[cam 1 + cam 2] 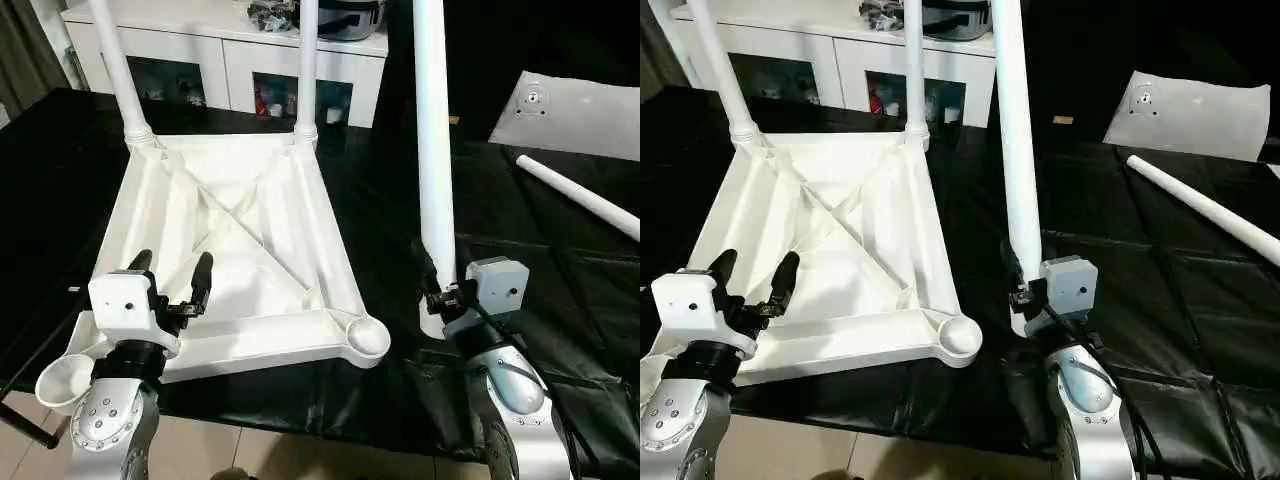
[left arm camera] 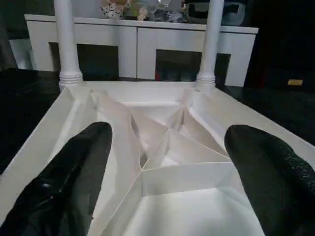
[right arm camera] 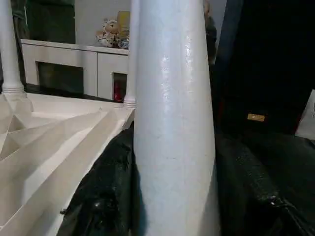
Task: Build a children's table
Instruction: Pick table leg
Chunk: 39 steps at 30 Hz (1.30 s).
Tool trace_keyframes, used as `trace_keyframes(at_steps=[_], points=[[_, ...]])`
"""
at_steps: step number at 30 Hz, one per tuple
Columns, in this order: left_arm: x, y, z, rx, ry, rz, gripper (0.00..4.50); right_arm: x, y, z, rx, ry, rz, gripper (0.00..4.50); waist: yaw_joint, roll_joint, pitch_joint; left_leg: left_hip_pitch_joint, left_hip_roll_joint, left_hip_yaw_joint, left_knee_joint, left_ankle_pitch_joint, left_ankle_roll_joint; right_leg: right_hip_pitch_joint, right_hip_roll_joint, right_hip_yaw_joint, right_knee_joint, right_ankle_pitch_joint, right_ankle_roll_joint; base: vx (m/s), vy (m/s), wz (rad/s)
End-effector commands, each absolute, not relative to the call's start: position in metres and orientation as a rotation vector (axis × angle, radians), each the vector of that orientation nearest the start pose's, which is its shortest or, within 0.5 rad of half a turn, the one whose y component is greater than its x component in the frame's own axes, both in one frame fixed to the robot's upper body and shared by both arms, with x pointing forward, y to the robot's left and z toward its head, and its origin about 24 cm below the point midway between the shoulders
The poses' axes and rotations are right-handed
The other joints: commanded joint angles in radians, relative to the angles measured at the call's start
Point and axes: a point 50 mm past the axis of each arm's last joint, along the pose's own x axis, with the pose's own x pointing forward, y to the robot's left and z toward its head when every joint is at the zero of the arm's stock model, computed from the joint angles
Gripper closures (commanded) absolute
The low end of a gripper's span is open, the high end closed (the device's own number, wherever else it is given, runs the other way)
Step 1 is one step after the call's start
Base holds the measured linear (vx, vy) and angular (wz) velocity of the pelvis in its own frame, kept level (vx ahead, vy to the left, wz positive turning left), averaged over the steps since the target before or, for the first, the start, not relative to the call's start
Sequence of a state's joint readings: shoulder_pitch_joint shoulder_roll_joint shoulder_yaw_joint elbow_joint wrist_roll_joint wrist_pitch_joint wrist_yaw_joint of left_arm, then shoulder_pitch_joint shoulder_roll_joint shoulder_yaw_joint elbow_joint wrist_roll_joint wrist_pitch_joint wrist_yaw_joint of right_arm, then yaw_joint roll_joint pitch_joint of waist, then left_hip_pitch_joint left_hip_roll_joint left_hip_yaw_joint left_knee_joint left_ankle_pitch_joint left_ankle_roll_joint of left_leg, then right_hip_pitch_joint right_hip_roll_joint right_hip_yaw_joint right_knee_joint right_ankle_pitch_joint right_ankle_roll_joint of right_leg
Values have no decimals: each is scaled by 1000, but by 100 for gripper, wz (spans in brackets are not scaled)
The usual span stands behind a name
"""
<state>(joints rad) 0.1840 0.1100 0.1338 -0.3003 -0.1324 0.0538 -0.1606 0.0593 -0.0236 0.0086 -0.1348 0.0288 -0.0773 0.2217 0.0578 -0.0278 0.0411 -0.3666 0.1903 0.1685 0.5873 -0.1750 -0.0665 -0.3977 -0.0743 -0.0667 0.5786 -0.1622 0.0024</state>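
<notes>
Right now, from the head camera, the white plastic square tabletop (image 1: 235, 250) lies upside down on the black-covered desk (image 1: 560, 280), ribbed underside up, with two long tapered white tube legs (image 1: 122, 70) standing in its far corner sockets. The right hand (image 1: 436, 292) is clenched around the base of a third white leg (image 1: 434, 150), held upright just beside the empty near-right round socket (image 1: 366, 337). A fourth leg (image 1: 580, 197) lies on the desk, well apart to the right. The left hand (image 1: 172, 272) hovers over the tabletop's near edge, fingers spread, holding nothing.

Looking along the left wrist, its black fingers (image 2: 74, 177) stand wide apart above the ribs.

Along the right wrist, the held leg (image 3: 172, 123) sits snug between the fingers.

To do this well, I'd say the leg's foot should be carried over the near-right socket, kept plumb, then pressed straight down while the free hand steadies the rim.
</notes>
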Motion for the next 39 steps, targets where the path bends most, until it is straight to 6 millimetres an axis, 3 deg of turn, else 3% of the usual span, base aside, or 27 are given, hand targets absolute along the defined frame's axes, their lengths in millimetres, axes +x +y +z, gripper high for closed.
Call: trace_keyframes(at_steps=[1, 39], points=[[216, 197, 72, 17, -93, -18, 41, 242, -144, 68, -9, -157, 217, 265, 0, 9, -43, 14, 31, -17, -83, -458, 2, 22, -46, 38, -83, -438, -38, 0, 0, 0], [216, 197, 72, 17, -93, -18, 41, 242, -144, 68, -9, -157, 217, 265, 0, 9, -43, 15, 31, -17, -83, -460, 2, 21, -47, 37, -84, -447, -35, 0, 0, 0]])
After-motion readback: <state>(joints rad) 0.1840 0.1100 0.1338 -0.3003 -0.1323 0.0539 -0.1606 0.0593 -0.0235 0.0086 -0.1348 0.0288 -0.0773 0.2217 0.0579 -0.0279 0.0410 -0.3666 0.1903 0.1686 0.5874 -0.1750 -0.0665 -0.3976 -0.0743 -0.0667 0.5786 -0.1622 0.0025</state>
